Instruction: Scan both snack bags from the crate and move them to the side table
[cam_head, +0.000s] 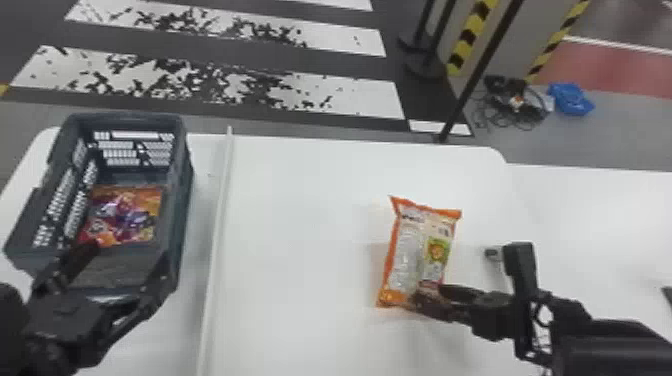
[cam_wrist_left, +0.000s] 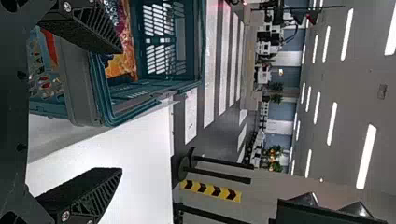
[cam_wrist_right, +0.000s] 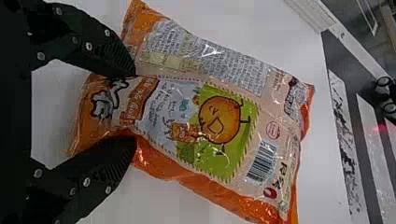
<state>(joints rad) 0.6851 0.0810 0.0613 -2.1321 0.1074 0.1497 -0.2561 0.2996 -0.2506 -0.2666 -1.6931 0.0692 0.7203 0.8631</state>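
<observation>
Printed on the orange-edged snack bag: a barcode near one end, a long block of small text too fine to make out, a round pinkish stamp and pale lettering on an orange-red banner. Blurred past reading: any wording on the other snack bag, inside the crate. Marked with black chevrons: a yellow strip beyond the table. Painted across the dark floor: broad white crossing bars.
</observation>
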